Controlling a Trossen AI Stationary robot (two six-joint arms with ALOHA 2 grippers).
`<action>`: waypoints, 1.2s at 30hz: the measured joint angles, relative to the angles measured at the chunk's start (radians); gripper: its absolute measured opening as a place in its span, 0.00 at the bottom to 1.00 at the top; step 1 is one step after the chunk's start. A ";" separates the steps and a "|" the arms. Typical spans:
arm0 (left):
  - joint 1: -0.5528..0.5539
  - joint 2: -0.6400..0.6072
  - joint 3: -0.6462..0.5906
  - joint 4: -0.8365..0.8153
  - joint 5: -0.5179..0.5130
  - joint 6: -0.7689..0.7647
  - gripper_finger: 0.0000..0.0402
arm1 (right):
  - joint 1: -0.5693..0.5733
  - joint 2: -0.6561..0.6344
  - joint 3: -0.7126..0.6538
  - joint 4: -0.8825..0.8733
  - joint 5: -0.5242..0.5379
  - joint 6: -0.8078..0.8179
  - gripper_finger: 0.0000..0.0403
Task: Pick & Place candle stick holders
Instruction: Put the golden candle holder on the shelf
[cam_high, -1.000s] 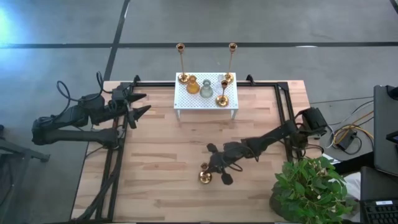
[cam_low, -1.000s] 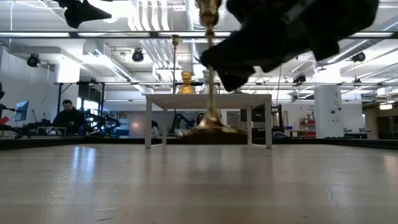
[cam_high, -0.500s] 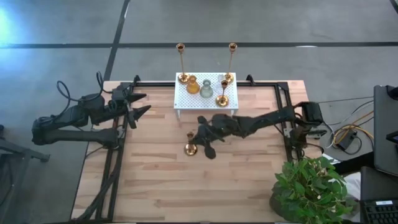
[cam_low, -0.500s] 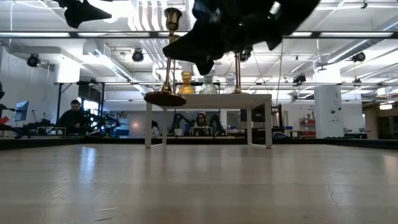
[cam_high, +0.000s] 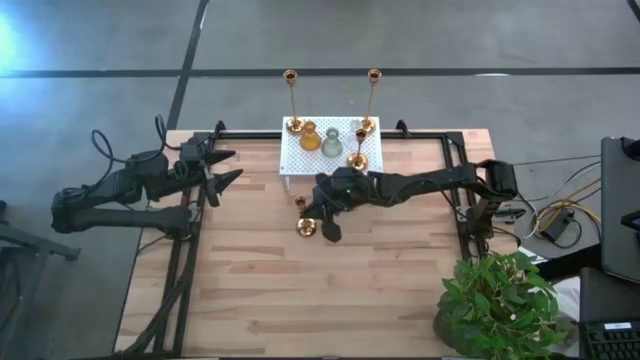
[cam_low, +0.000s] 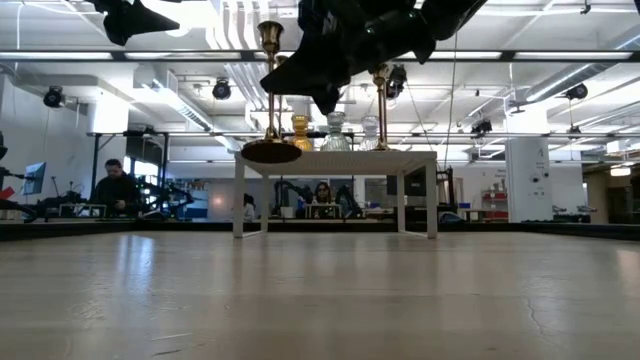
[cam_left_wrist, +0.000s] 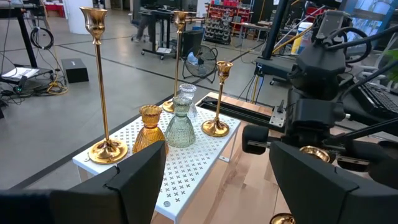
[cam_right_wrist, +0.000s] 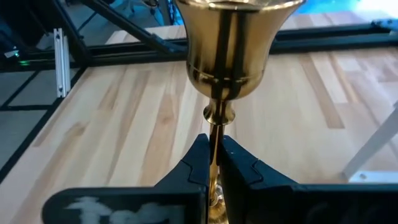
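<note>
Right hand (cam_high: 318, 215) pinched tight on brass candlestick (cam_high: 304, 224) stem, stick near upright, off desk (cam_high: 250, 290). White rack (cam_high: 300, 165) just beyond. Left hand (cam_high: 222, 168) wide open, empty, far off.

In the right wrist view, the base of the brass candle stick holder (cam_right_wrist: 230, 56) is hidden behind the right gripper (cam_right_wrist: 213, 163), and its cup rim is cut off by the picture's edge. In the low view, the right arm is cropped at the top edge. In the left wrist view, the rack's (cam_left_wrist: 186, 163) near end is covered by the left gripper's fingers (cam_left_wrist: 134, 183), and what is probably the carried holder is glimpsed only as brass slivers.
</note>
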 joint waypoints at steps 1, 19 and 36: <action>0.000 0.000 0.000 0.000 0.000 0.000 0.73 | 0.000 0.000 0.000 -0.007 0.000 0.010 0.03; -0.076 0.169 -0.010 0.035 -0.004 -0.056 0.72 | -0.007 -0.007 -0.001 -0.013 0.002 0.062 0.03; -0.671 0.399 -0.136 0.213 -1.070 -0.407 0.72 | -0.067 -0.160 0.001 -0.036 0.057 0.039 0.03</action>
